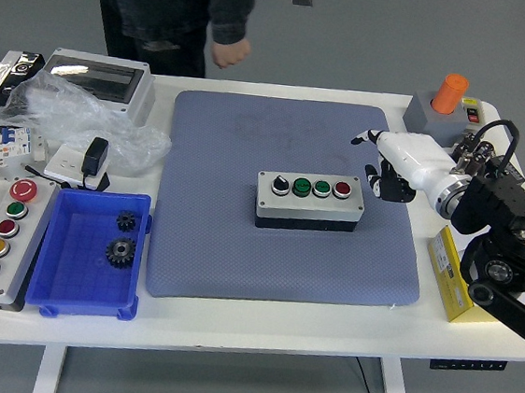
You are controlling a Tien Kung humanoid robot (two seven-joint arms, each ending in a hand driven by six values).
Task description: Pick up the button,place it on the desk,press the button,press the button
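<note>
**benchrat:** Starting nearest the camera: the blue tray [57,278] with two small gears sat at the counter's [258,332] front left, well away from the fingers, and nothing there was being touched. Which step do you reckon this was?

**servo_sam:** Looked like the pressing part to me. The button box [310,201] was already down flat on the grey mat [238,250], so pick-and-place seemed done. The right hand [388,167] was up and to the right of the box, clear of it, not touching anything.

**benchrat:** Fingers?

**servo_sam:** One white finger [367,137] stuck out straight, pointing left; the others were curled under, holding nothing. The red button [342,189] was the one nearest them, just below and left of the tip. No left hand in view.

**benchrat:** So next move?

**servo_sam:** My guess: open the hand and keep it up, clear of the buttons. Box is light-looking, so an off-centre poke could shove it sideways.

**benchrat:** And beyond the fingers?

**servo_sam:** The orange-capped switch [446,103] just behind them, and a person [169,8] at the far left edge, hands off the counter.
</note>
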